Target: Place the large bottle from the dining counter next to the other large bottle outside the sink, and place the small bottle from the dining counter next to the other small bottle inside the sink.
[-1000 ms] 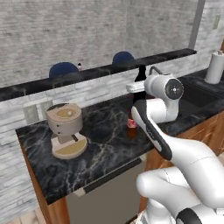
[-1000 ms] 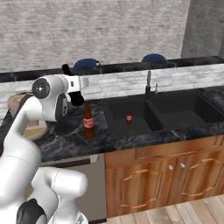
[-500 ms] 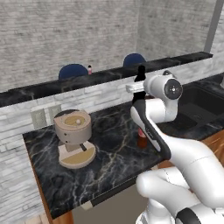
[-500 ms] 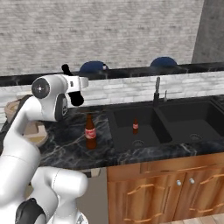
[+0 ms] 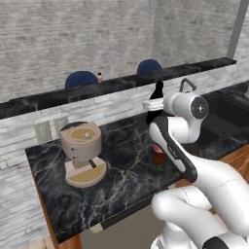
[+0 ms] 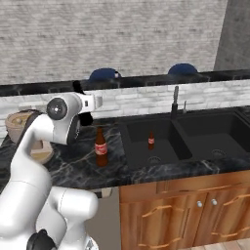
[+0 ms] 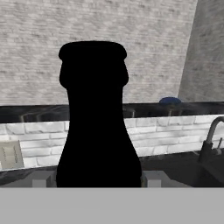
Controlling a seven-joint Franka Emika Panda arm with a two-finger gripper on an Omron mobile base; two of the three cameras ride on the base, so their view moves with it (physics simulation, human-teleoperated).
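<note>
My gripper [image 7: 98,178] is shut on the large bottle [image 7: 96,122], a black glass bottle that stands upright between the fingers [image 7: 43,178]. The same large bottle [image 5: 156,97] rises above the hand over the kitchen counter; its dark body [image 6: 84,116] also pokes out behind the arm. The other large bottle [image 6: 101,146], amber with a red label, stands on the counter just left of the sink [image 6: 195,146]. At its base inside the sink sits the other small bottle [image 6: 151,140]. On the dining counter [image 5: 121,85] stands the small pink bottle [image 5: 99,77].
A beige round appliance [image 5: 82,151] stands on the black marble counter to the left. A curved faucet [image 6: 174,100] rises behind the sink. Two blue stools [image 5: 81,78] show behind the dining counter. Wooden cabinets [image 6: 185,210] run below the sink.
Both base views have shifted with the driving base, and the sink side now sits nearer. The arm has begun to lower the black bottle.
</note>
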